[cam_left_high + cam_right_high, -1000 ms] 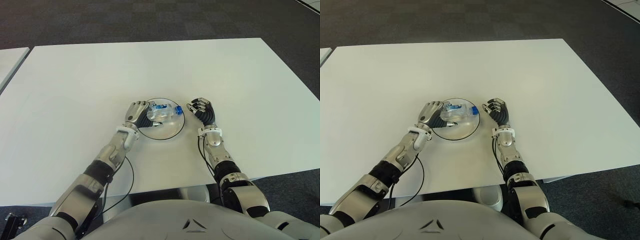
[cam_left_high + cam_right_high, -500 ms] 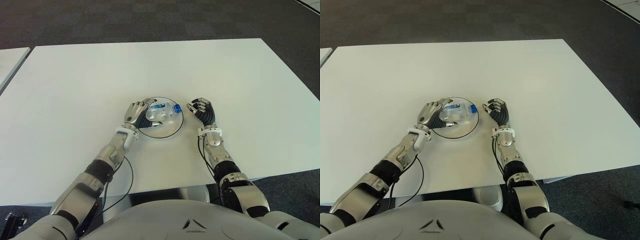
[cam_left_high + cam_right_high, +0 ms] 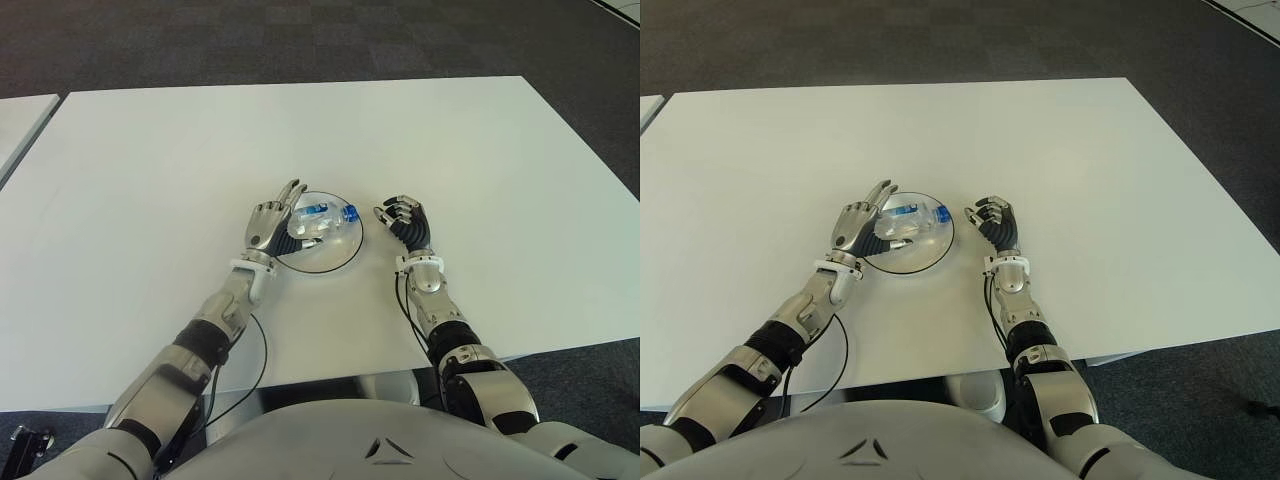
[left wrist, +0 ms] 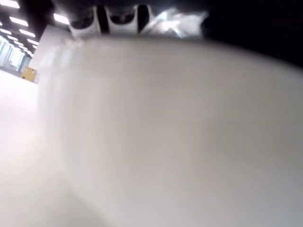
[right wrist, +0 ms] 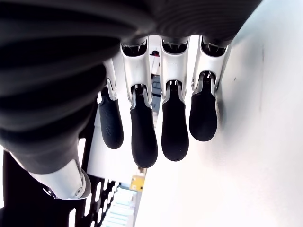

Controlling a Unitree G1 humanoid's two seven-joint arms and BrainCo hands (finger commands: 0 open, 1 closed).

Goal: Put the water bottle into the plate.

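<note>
A small clear water bottle (image 3: 318,219) with a blue label and blue cap lies on its side in the round glass plate (image 3: 340,254) at the table's middle. My left hand (image 3: 272,220) is at the plate's left rim with its fingers spread, just beside the bottle and holding nothing. My right hand (image 3: 405,220) shows to the right of the plate, its fingers curled with nothing in them, as the right wrist view confirms. The left wrist view shows mostly a blurred pale surface close up.
The white table (image 3: 150,170) stretches wide on all sides of the plate. Another white table's corner (image 3: 15,120) shows at the far left. Dark carpet lies beyond the far edge.
My left hand has let go of the bottle and spread its fingers. The bottle now lies in the plate. The right hand has not moved.
</note>
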